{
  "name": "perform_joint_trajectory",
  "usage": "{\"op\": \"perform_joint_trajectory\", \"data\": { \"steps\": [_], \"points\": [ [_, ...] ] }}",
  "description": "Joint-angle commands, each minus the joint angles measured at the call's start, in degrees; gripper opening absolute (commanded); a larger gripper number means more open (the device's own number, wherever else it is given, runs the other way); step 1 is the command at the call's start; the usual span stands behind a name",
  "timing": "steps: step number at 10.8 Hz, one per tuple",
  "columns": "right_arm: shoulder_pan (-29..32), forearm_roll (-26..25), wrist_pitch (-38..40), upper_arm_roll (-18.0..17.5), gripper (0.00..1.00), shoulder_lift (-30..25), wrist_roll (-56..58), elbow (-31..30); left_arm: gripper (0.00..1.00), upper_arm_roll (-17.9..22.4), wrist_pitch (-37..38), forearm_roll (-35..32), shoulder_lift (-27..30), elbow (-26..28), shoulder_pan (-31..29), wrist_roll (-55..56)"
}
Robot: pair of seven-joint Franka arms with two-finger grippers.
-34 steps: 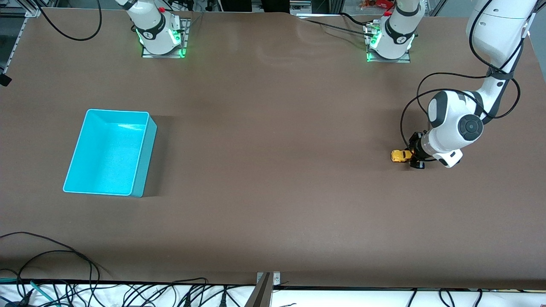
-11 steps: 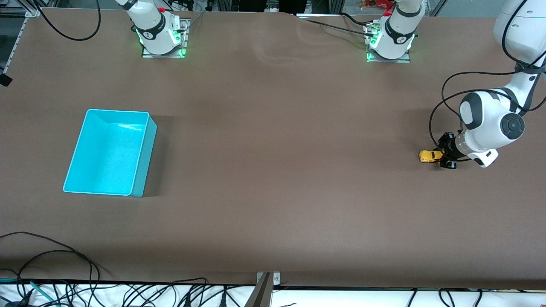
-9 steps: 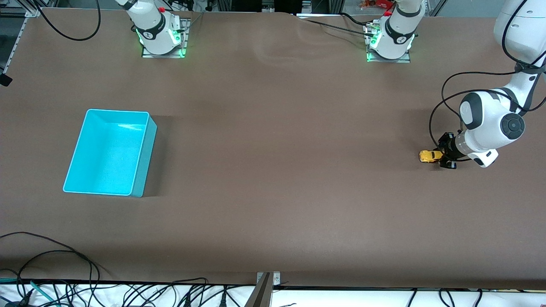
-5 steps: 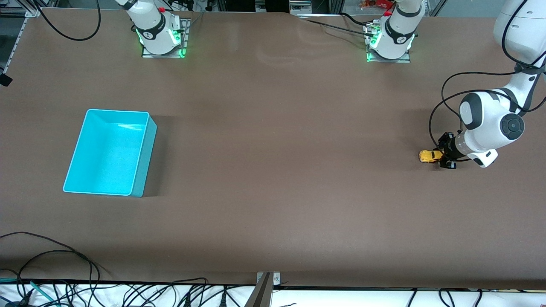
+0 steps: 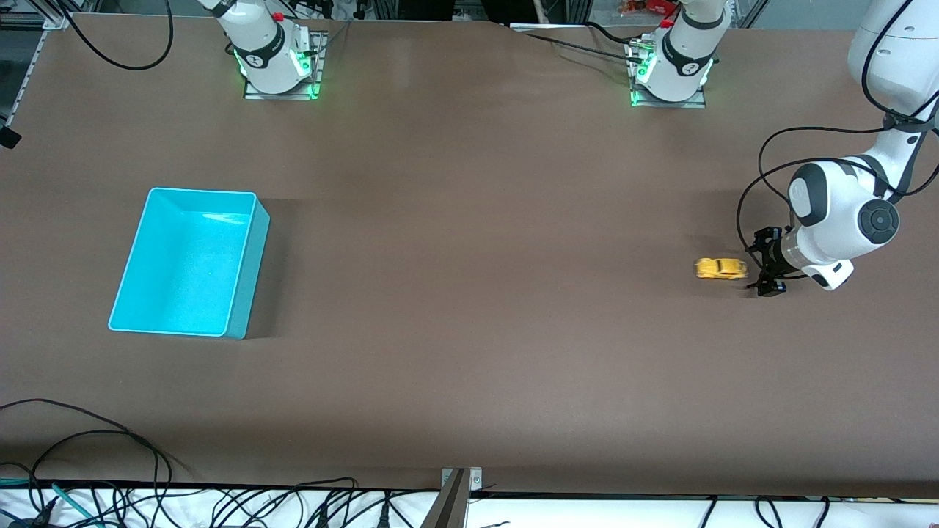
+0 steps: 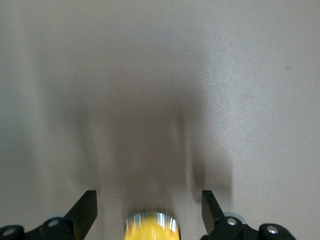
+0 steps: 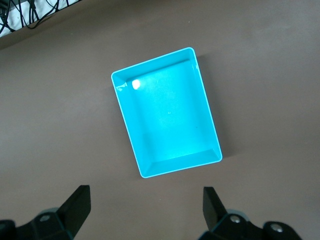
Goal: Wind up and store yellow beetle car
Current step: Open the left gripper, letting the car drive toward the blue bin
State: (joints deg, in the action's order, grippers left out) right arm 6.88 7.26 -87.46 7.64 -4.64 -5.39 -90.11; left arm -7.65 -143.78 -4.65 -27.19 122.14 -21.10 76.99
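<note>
The yellow beetle car (image 5: 720,268) stands on the brown table near the left arm's end, blurred by motion. My left gripper (image 5: 763,262) is low over the table just beside the car, open, with nothing in it. In the left wrist view the blurred car (image 6: 151,226) shows between the spread fingers of the left gripper (image 6: 149,200), touching neither. My right gripper (image 7: 145,197) is open and empty, high over the table beside the turquoise bin (image 7: 167,117). The right hand is out of the front view.
The turquoise bin (image 5: 183,264) stands open and empty toward the right arm's end of the table. The two arm bases (image 5: 275,62) (image 5: 671,70) stand along the table's top edge. Cables (image 5: 110,469) hang at the edge nearest the front camera.
The left gripper first dragged the held car toward the left arm's end. It has now opened, and the car has rolled out of it toward the right arm's end.
</note>
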Motion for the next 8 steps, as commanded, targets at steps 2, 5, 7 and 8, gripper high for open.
{"op": "perform_joint_trajectory", "data": {
  "steps": [2,5,7,8],
  "points": [
    [0.1,1.3,0.4,0.1,1.00,0.2,0.3,0.9,0.98,-0.4,0.5,-1.9,-0.5,-1.3,-0.4,-0.4],
    [0.2,1.2,0.4,0.1,1.00,0.2,0.4,0.9,0.97,-0.8,2.3,-2.0,0.7,-1.9,-0.2,-0.8],
    [0.1,1.2,0.3,0.1,1.00,0.2,0.5,0.9,0.97,-1.9,7.4,-1.9,3.0,-3.6,-0.2,-3.4],
    [0.2,1.2,0.2,0.2,1.00,0.2,0.5,1.0,0.97,-2.0,10.3,-1.9,4.4,-4.4,-0.1,-5.7]
  ]
}}
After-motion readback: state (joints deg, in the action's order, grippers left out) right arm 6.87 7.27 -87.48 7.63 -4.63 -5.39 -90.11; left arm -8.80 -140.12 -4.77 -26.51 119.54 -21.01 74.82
